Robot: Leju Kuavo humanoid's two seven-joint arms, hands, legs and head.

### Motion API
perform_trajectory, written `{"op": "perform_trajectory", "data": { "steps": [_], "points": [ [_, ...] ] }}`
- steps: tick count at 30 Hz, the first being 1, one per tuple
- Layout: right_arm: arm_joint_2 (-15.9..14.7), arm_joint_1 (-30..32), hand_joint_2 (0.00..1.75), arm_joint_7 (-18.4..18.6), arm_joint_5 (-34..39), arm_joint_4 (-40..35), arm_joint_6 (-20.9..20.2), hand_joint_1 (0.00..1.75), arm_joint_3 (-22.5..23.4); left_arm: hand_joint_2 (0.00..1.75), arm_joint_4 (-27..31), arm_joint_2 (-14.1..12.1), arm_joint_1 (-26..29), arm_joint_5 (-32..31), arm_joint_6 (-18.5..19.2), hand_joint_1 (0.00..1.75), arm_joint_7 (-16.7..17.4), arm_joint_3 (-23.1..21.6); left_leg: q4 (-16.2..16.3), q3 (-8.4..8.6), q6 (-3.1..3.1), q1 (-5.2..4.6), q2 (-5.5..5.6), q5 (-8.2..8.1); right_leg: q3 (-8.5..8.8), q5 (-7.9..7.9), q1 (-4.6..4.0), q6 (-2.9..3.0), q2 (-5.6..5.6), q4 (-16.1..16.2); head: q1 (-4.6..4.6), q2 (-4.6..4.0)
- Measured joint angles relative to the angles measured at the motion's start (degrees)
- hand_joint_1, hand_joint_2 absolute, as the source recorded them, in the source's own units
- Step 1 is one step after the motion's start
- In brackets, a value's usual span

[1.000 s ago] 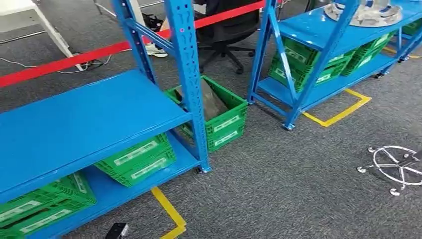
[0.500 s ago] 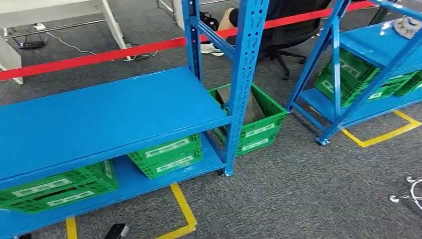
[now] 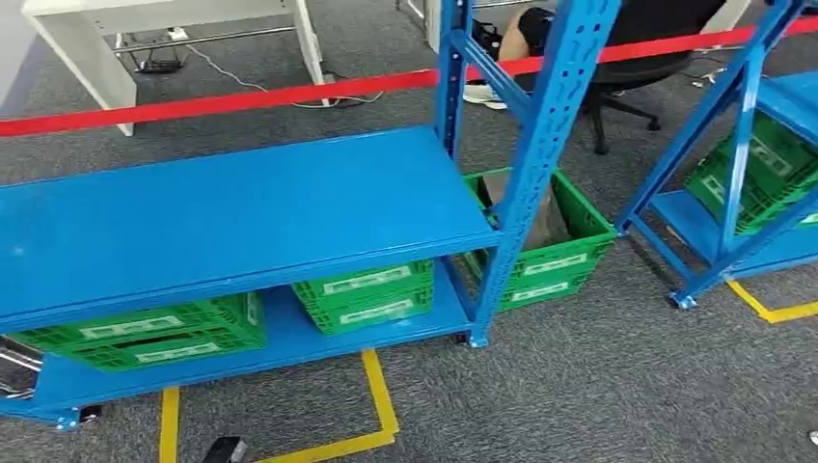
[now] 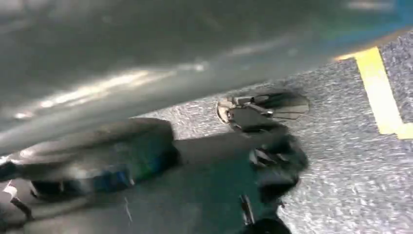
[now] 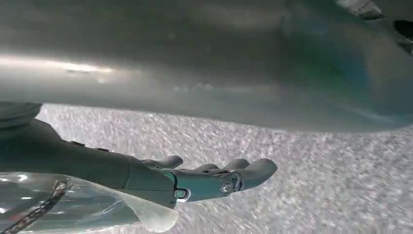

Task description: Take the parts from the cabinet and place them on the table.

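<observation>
1. Right robot hand (image 5: 209,178): fingers stretched out nearly straight and close together, above grey carpet (image 5: 316,185), curled round nothing.
2. The clear plastic at this hand's wrist is the robot's own covering, with a cable in it; the hand holds no part.
3. Left robot hand (image 4: 272,161): dark and blurred; its state cannot be told.
4. Head view: the blue rack's shelf (image 3: 241,212) at 9 o'clock is bare. Green crates (image 3: 367,294) sit on the level below it.
5. A white counter (image 3: 87,58) stands at 11 o'clock, behind red barrier tape (image 3: 241,99).
6. Progress, as a judgement: delivery is not done, since no part lies on the counter. The right hand holds no part, so taking, carrying and placing one remain.
</observation>
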State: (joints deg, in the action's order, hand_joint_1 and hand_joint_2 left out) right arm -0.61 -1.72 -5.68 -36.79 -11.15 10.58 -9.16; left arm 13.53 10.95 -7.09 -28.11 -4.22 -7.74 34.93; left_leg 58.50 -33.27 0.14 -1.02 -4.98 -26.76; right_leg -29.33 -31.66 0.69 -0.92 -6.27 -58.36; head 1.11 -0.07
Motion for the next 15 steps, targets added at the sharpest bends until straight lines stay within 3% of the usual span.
{"op": "perform_trajectory", "data": {
  "steps": [3, 4, 5, 6, 8, 9, 10, 11, 12, 13, 14, 15],
  "points": [
    [0.0, -0.2, 0.0, 0.0, 0.0, 0.0, -0.1, 0.0, 0.0, 0.0, 0.0, 0.0, 0.2, 0.0, 0.0, 0.0, 0.0, 0.0, 0.0, -0.38, 0.66, 0.01, 2.07, 0.1, 0.85, -0.07, -0.04, -0.72, -2.25, 0.7, 0.18, 0.0],
    [0.0, -0.3, 0.0, -0.1, 0.0, -0.1, -0.1, 0.0, 0.0, 0.0, 0.0, 0.0, 0.3, 0.0, 0.0, 0.0, 0.0, 0.0, -0.7, 0.22, 1.24, 0.64, 2.81, 0.54, 0.72, -0.6, 0.2, -1.23, -1.38, 0.6, 0.13, 0.0],
    [0.0, -0.3, 0.0, -0.2, 0.0, -0.1, -0.1, 0.0, 0.0, 0.0, 0.0, 0.0, 0.3, 0.1, 0.0, 0.0, 0.0, 0.0, -1.0, 0.37, 1.45, 0.73, 3.25, 0.63, 0.46, -1.38, 0.33, -1.4, 2.6, -0.4, 0.64, 0.0],
    [0.0, -0.2, 0.0, -0.2, 0.0, -0.1, -0.2, 0.0, 0.0, 0.0, 0.0, 0.0, 0.1, 0.1, 0.0, 0.0, 0.0, 0.1, -1.0, 0.26, 1.74, 0.82, 3.95, 0.74, -1.04, -3.26, 0.4, -1.37, 4.82, -3.6, 0.66, 0.0],
    [0.1, 0.1, 0.0, -0.3, 0.0, -0.1, -0.4, 0.0, 0.0, 0.0, 0.0, 0.2, -0.2, 0.1, -0.2, 0.0, 0.1, 0.1, -1.0, 0.14, 2.08, 0.79, 5.63, 0.73, -6.25, -7.34, 0.44, -1.49, 6.09, -13.6, 0.74, 0.0],
    [0.1, 0.1, 0.0, -0.3, 0.0, 0.0, -0.4, 0.0, 0.0, 0.0, 0.0, 0.2, -0.1, 0.0, -0.3, 0.0, 0.2, 0.1, -0.9, 0.17, 2.1, 0.76, 6.41, 0.72, -8.32, -7.95, 0.41, -1.55, 6.15, -16.9, 0.77, 0.0],
    [0.1, 0.4, 0.0, -0.4, 0.2, 0.0, -0.4, 0.0, 0.0, 0.0, 0.0, 0.2, 0.0, 0.0, -0.7, 0.0, 0.4, 0.1, -0.9, 0.26, 2.1, 0.74, 6.84, 0.71, -9.1, -6.99, 0.42, -1.54, 6.16, -17.3, 0.74, 0.0],
    [0.1, 0.4, 0.0, -0.4, 0.5, 0.0, -0.4, 0.0, 0.0, 0.0, 0.0, 0.2, 0.1, 0.0, -1.0, 0.0, 0.5, 0.1, -0.9, 0.39, 2.09, 0.76, 7.43, 0.68, -8.72, -4.77, 0.42, -1.49, 6.17, -15.3, 0.79, 0.0],
    [0.1, 0.3, 0.0, -0.4, 0.8, 0.0, -0.4, 0.0, 0.0, 0.0, 0.0, 0.2, 0.2, -0.1, -1.0, 0.0, 0.8, 0.1, -0.9, 0.56, 1.93, 0.8, 7.84, 0.58, -7.18, -1.65, 0.46, -1.46, 6.17, -10.9, 0.77, 0.0],
    [0.1, 0.2, 0.0, -0.2, 1.0, 0.0, -0.5, 0.0, 0.1, 1.75, 0.0, 0.2, 0.2, -0.1, -1.3, 0.0, 1.0, 0.1, -0.8, 0.72, 1.7, 0.85, 8.14, 0.43, -4.93, 1.47, 0.53, -1.36, 6.24, -5.3, 0.77, 0.0],
    [0.1, 0.0, 0.0, 0.1, 1.2, 0.0, -0.7, 0.0, 0.1, 1.75, 0.0, 0.2, 0.2, -0.2, -1.5, 0.0, 1.2, 0.1, -0.6, 0.66, 1.33, 0.83, 8.25, 0.19, -3.42, 2.7, 0.6, -1.27, 6.73, -1.1, 0.79, 0.0],
    [0.1, -0.1, 0.0, 0.3, 1.4, 0.1, -1.0, 0.0, 0.1, 1.75, 0.0, 0.2, 0.1, -0.2, -1.8, 0.0, 1.4, 0.1, 0.1, 0.36, 0.9, 0.4, 8.41, -0.13, -2.93, 2.23, 0.44, -0.99, 7.05, -0.3, 0.77, 0.0]
  ]
}}
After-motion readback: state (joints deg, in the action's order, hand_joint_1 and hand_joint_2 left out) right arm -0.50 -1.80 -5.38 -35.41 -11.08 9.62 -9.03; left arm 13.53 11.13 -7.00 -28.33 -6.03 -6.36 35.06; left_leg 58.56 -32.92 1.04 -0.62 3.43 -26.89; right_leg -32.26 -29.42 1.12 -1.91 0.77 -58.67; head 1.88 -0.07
